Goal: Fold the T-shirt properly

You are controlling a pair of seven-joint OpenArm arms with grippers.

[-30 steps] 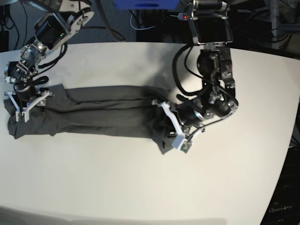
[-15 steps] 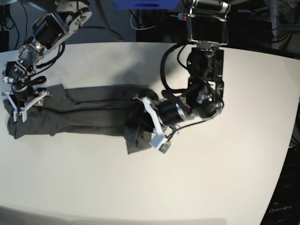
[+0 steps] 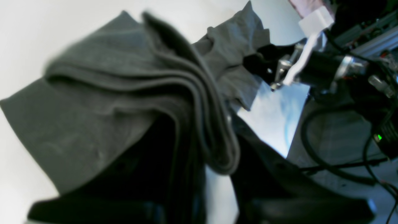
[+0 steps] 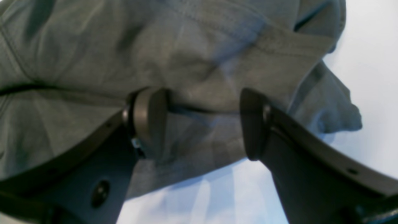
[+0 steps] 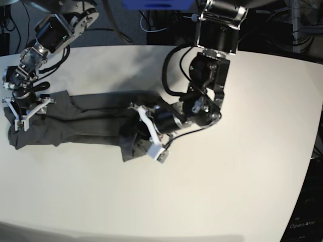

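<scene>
Left gripper (image 5: 135, 137) is clamped on T-shirt's (image 5: 86, 121) bunched end, lifted over its mid-length on white table (image 5: 242, 181). Right gripper (image 4: 202, 124), jaws apart, sits w/ cloth betw. them at far end. Risk: layers slip from clamp, or unpinned far end drags, skewing fold.

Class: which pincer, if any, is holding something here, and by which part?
The left pincer is shut on the T-shirt, gripping its bunched end. The right pincer stands open over the other end, gripping nothing.

white table (image 5: 227, 191), curved front edge. behind it: black cables (image 5: 151, 22), blue panel (image 5: 156, 4) at top edge, dark rack (image 5: 305, 222) at lower right corner.
</scene>
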